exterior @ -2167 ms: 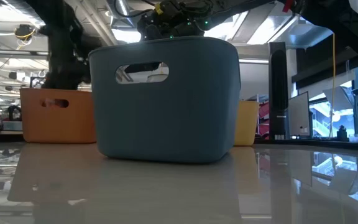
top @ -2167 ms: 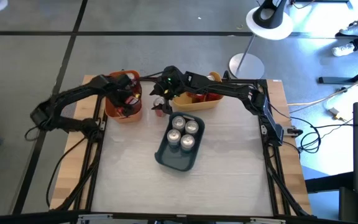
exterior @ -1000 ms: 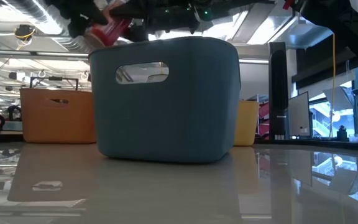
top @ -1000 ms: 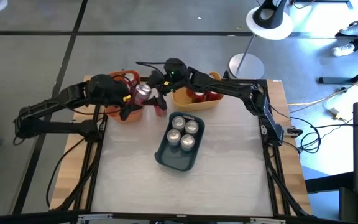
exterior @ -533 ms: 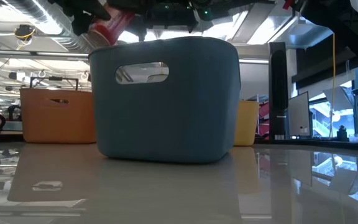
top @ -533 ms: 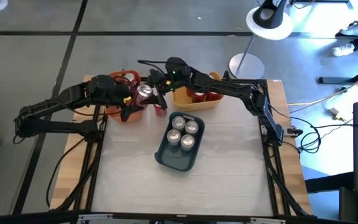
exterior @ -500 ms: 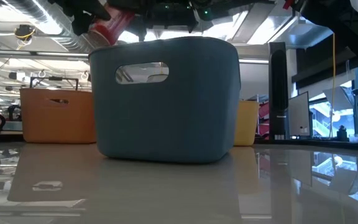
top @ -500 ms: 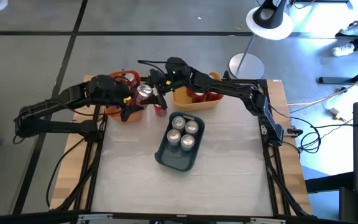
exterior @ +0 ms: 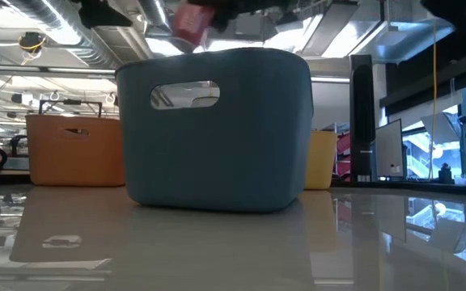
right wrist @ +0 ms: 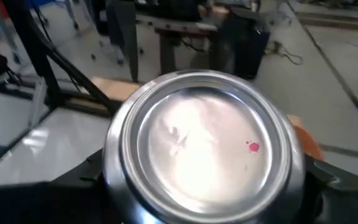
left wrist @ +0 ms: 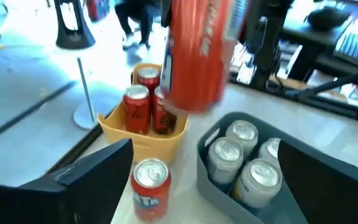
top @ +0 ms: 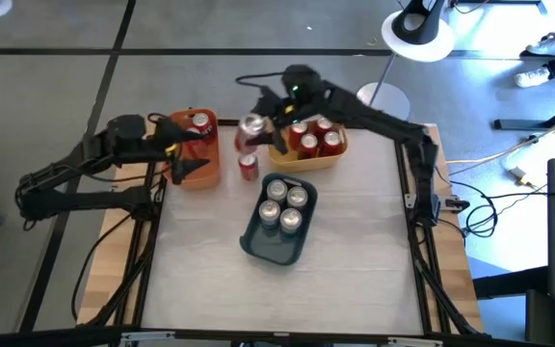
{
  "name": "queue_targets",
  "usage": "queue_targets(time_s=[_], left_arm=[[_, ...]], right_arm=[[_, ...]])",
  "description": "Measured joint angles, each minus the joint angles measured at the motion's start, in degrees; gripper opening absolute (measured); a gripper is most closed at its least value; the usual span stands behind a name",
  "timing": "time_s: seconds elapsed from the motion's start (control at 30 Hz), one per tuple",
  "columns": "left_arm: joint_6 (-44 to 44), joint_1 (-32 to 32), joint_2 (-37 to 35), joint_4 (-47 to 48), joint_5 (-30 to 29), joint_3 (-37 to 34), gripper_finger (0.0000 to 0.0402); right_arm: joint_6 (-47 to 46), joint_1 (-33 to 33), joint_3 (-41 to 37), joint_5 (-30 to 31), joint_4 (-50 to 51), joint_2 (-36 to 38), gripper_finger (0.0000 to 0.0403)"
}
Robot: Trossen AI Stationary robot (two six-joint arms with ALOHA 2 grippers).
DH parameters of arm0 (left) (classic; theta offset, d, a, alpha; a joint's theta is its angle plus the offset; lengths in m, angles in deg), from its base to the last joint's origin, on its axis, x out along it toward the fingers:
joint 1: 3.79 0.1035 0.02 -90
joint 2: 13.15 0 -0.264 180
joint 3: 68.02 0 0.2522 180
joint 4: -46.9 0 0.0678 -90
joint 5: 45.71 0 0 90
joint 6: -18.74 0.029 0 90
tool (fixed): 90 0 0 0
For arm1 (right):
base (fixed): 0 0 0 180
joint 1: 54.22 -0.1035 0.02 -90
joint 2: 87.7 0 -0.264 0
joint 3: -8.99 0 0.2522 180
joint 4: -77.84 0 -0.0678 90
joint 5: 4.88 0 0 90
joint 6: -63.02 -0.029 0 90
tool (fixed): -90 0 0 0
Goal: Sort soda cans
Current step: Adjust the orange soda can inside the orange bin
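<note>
My right gripper [top: 256, 125] grasps a red soda can [top: 251, 131] in the air between the orange bin [top: 197, 166] and the yellow bin [top: 308, 157], at the far side of the desk [top: 355, 260]. My left gripper [top: 183, 154], fingers spread and released, hovers at the orange bin, which holds 1 red can [top: 198, 122]. The yellow bin holds 4 red cans [top: 312, 138]. Another red can [top: 248, 167] stands on the desk between those bins. The blue-grey bin [top: 276, 249] holds 4 silver cans [top: 285, 204].
</note>
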Motion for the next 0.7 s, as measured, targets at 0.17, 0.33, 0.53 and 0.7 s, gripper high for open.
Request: queue_targets(time_s=[0.17,0.33,0.53,0.7], left_arm=[[-2.88,-0.45,-5.61,-7.89,-0.08,-7.72,0.0387],[-5.10,-0.42,-6.25,-17.53,-0.80,-14.28,0.0388],[-4.81,-0.39,-3.68,-23.18,-5.54,-16.16,0.0388],[-3.10,-0.42,-1.41,-26.86,-7.08,-16.20,0.0388]], right_arm=[[1.86,4.10,-0.04,-0.76,9.60,3.41,0.0280],[-0.12,7.75,-1.77,-6.41,9.74,3.72,0.0280],[-7.75,8.92,-10.51,-10.93,-9.41,3.61,0.0280],[-24.10,10.50,-21.03,-11.47,-38.80,3.57,0.0280]])
